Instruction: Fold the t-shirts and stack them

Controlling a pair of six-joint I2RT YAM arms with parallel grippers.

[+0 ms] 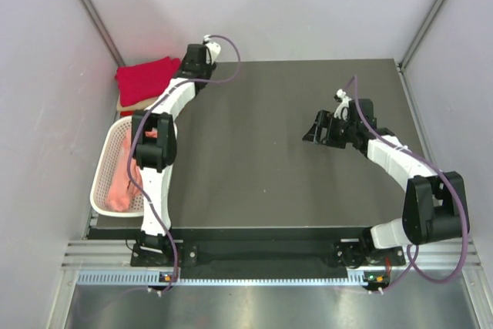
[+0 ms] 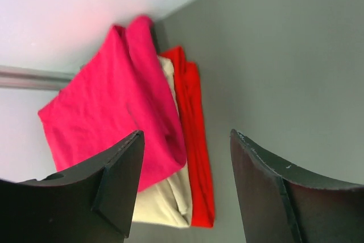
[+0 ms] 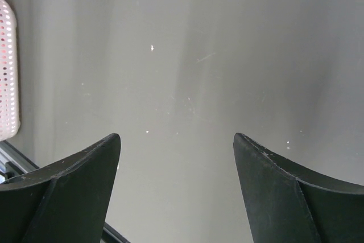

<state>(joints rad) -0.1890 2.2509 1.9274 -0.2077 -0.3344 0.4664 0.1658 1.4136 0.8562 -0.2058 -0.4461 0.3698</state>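
Observation:
Folded t-shirts are stacked at the table's back left corner: a crimson one (image 1: 145, 78) (image 2: 114, 112) on top, a tan one (image 2: 170, 194) under it and a red one (image 2: 198, 140) at the bottom. A salmon pink t-shirt (image 1: 123, 186) lies crumpled in the white basket (image 1: 108, 152). My left gripper (image 1: 183, 67) (image 2: 186, 134) hovers just right of the stack, open, with nothing between its fingers. My right gripper (image 1: 313, 130) (image 3: 176, 136) hangs open and empty over bare table at mid-right.
The white mesh basket (image 3: 7, 72) stands at the table's left edge, beside my left arm. Grey walls close in the back and both sides. The dark tabletop (image 1: 262, 159) spreads between the two arms.

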